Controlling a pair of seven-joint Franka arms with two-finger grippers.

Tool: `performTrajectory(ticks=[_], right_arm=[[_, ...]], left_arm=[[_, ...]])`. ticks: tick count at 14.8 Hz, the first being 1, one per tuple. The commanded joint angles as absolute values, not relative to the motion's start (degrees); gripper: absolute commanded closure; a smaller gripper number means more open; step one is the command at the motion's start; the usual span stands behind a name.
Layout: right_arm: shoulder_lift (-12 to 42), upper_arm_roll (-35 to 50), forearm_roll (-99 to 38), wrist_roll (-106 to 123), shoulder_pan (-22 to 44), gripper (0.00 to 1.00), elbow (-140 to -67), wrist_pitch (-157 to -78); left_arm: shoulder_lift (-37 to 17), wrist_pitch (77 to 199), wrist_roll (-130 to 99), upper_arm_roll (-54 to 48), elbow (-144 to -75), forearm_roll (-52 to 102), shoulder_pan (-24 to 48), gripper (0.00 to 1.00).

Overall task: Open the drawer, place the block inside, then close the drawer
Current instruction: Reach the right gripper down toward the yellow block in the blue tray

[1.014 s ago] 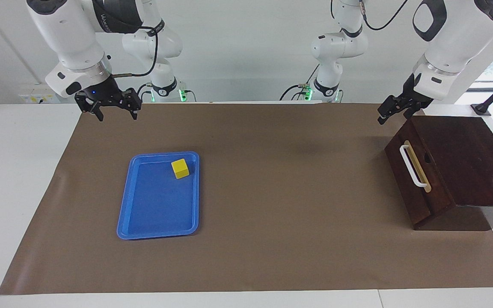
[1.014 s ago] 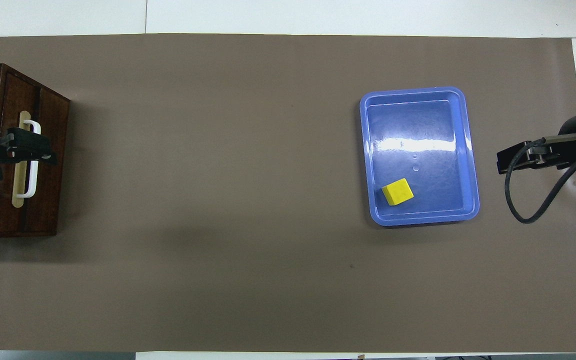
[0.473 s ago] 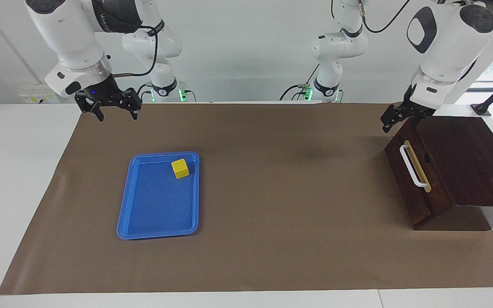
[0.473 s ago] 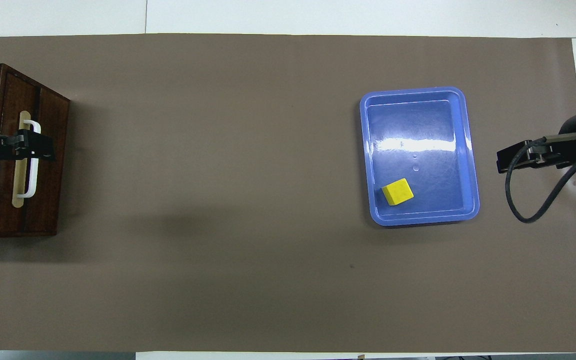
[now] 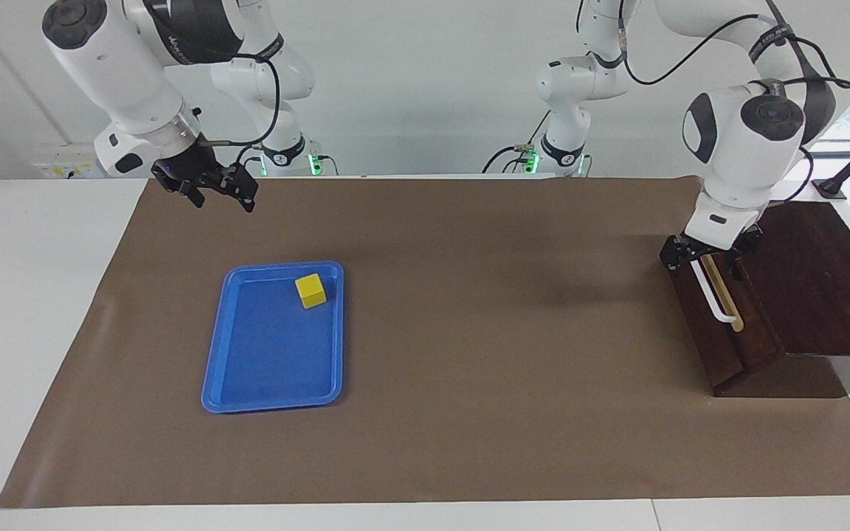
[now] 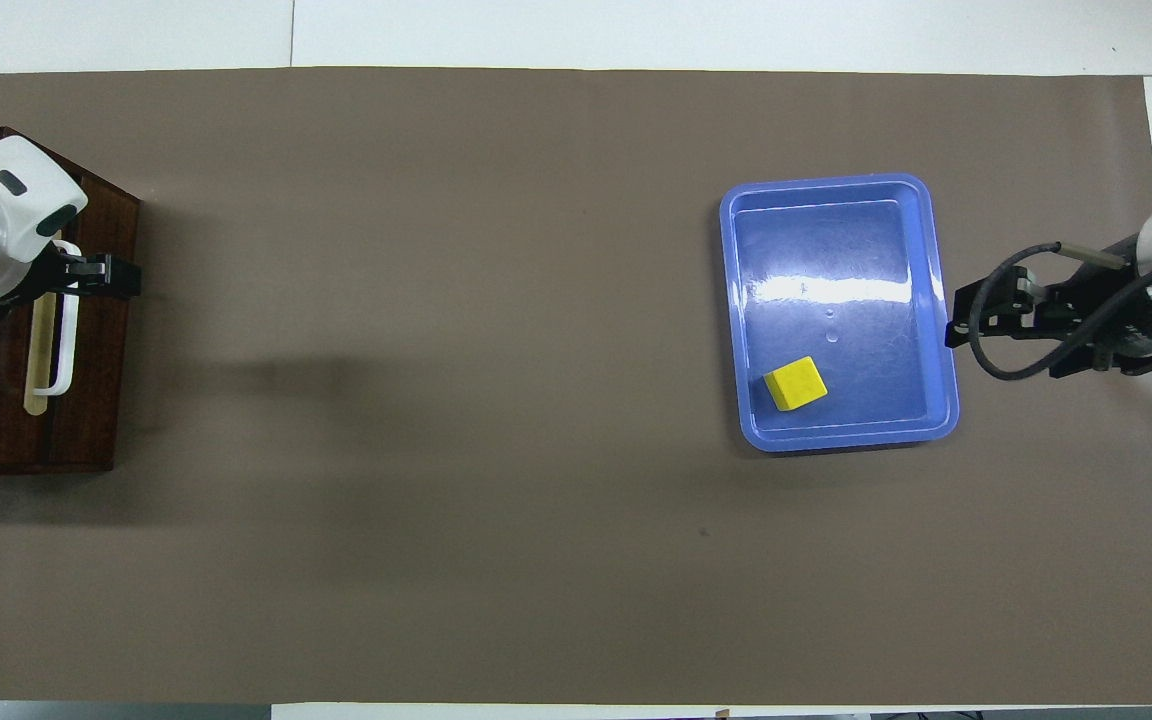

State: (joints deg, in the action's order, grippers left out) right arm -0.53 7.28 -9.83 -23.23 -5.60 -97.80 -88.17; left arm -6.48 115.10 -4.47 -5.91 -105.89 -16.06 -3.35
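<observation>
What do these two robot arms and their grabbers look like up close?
Both arms are glossy white, built of rounded segments with dark grey caps at the joints. Each ends in a small black two-finger grabber: the left gripper and the right gripper. Black cables loop loosely along the outside of each arm. The right arm carries dark lettering, too small to read. Green lights glow at both bases.

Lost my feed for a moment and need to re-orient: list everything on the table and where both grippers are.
Drawer: one, dark brown wooden box with white handle, shut, at the left arm's end of the table.
Block: one, yellow, in the tray's corner nearest the robots.
Tray: one, blue, toward the right arm's end.
Mat: one, brown, covering the table.
Left gripper: open, at the handle's end nearest the robots.
Right gripper: open, raised over the mat beside the tray.
</observation>
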Motion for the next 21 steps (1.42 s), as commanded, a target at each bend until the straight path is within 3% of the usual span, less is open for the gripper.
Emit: performTrajectory(ticks=[1,7,11,21], right_arm=[[2.4,7.6,-17.0,-36.6,-6.9,0.0,-100.9,-91.0],[8.9,7.6,-29.5,-44.8,-10.1,0.0,-108.1,-96.6],[18.8,7.6,-33.3,-45.4,-12.8,0.0,-105.6,-95.2],[27.3,7.5,-36.1,-45.7,-12.5,0.0,-100.4,-94.2]], left_arm=[[-8.3,121.1,-3.6,-5.9,-107.8,-20.6,-3.6,0.0],[-8.7,129.0,-0.7,-5.9,-112.2,-22.1,-6.9,0.0],[-9.1,130.6,-0.9,-5.9,-113.6,-22.1,-6.3,0.0],[-12.0,131.5,-2.1,-6.1,-112.9,-23.3,-4.0,0.0]])
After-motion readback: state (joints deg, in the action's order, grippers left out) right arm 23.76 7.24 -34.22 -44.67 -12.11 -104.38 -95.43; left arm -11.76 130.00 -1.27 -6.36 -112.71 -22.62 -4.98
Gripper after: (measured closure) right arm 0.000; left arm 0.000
